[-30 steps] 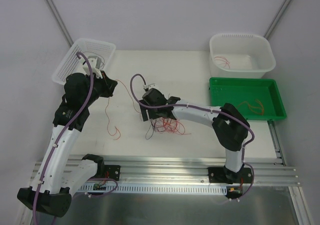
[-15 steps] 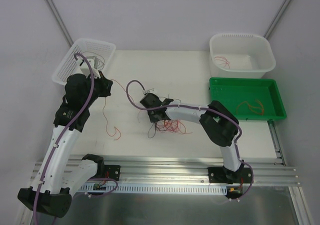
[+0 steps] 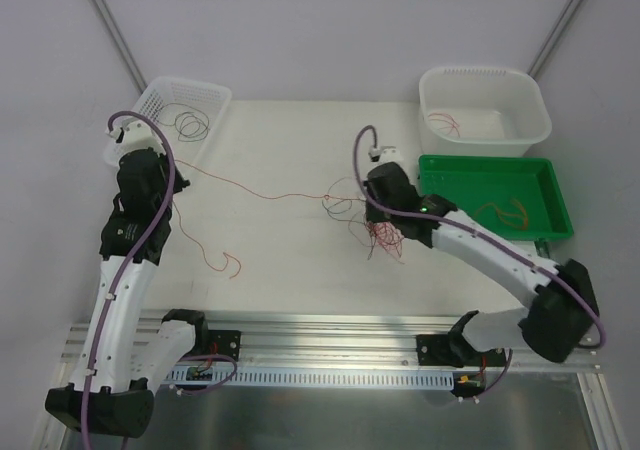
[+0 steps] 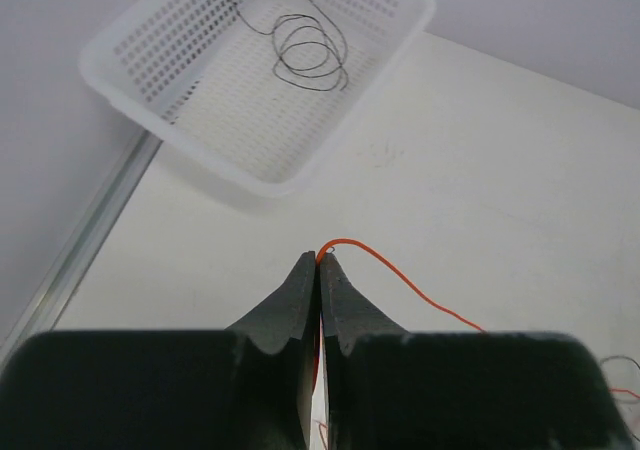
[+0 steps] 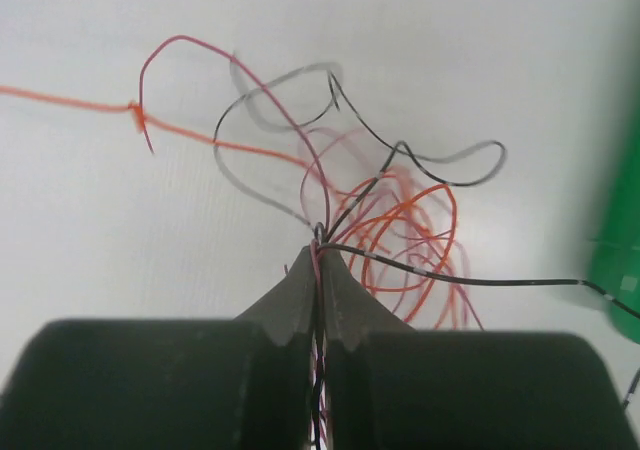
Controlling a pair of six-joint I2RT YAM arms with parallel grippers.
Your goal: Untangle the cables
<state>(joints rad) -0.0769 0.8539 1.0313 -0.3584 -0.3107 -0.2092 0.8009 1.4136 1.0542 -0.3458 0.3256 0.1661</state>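
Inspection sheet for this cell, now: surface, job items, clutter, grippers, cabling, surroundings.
Surface: white matt table, a loose red wire end curled on it.
Job's things: tangled bundle of thin red, orange and black wires at the right gripper; one orange wire stretched from it to the left gripper. White perforated basket holds a dark coil, white plastic tub red wires, green tray orange wires.
Clutter: nothing seen.
Grippers: left gripper shut on the orange wire; right gripper shut on the bundle.
Cables: purple hoses run along both arms.
Surroundings: white walls, aluminium rail at the near edge.
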